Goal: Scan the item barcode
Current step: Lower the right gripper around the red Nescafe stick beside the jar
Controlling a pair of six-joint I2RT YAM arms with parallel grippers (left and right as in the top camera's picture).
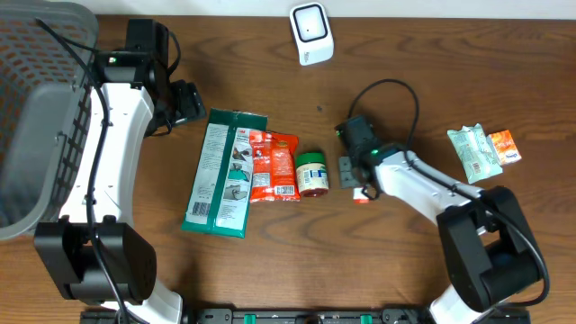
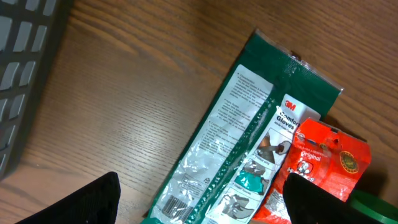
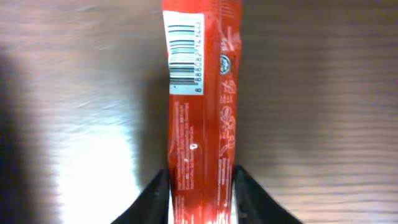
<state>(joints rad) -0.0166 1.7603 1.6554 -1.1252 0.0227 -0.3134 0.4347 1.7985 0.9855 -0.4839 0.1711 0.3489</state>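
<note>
Letting go of red sachet, its end still in right gripper, left gripper released. Pointing straight out from jaws lengthwise, barcode outermost.

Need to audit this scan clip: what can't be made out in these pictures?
- Slim red plastic packet, right wrist view: lower end hidden between the right fingers and cut by the bottom edge; barcode digits blurred.
- Same packet, overhead: mostly covered by the right arm.
- Green plastic glove pack, left wrist view: bottom cut off by the edge.
- Grey mesh basket, overhead: cut by the left edge.
</note>
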